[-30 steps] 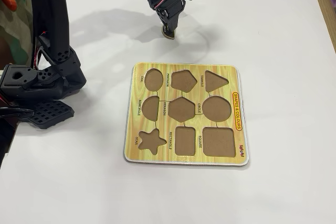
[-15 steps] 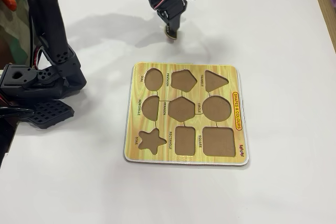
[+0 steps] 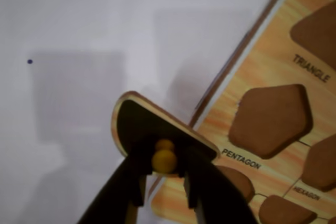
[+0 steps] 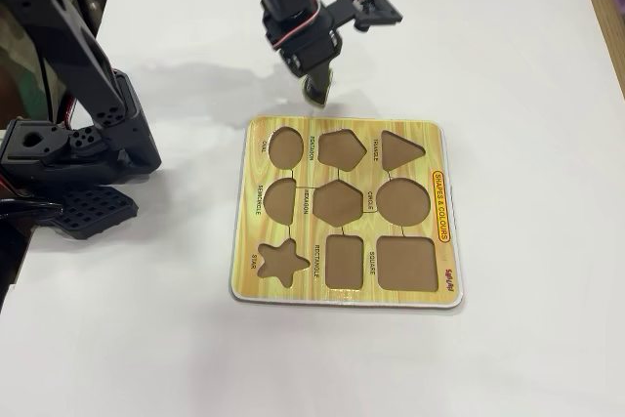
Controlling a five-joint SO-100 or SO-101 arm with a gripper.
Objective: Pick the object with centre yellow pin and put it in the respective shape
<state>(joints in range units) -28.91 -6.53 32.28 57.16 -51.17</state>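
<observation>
Black and yellow-rimmed, the flat semicircular puzzle piece (image 3: 137, 124) is clamped by its round yellow knob (image 3: 165, 159) between the jaws of the black two-finger gripper (image 3: 164, 182) — a detail given only by the wrist view. In the fixed view the piece (image 4: 314, 93) is seen at a slant, held above the white table (image 4: 508, 65) just beyond the yellow wood-grain shape board (image 4: 344, 214) — its curved side turned away from the board in the wrist view, and the brown semicircle cutout (image 4: 279, 200) well apart.

Fixed view high, oblique; wrist view close, downward.

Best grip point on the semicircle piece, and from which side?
By its yellow knob, from straight above the flat face. The semicircle piece is thin, so the raised knob is the only graspable part; the gripper already pinches it that way, fingers either side.
</observation>
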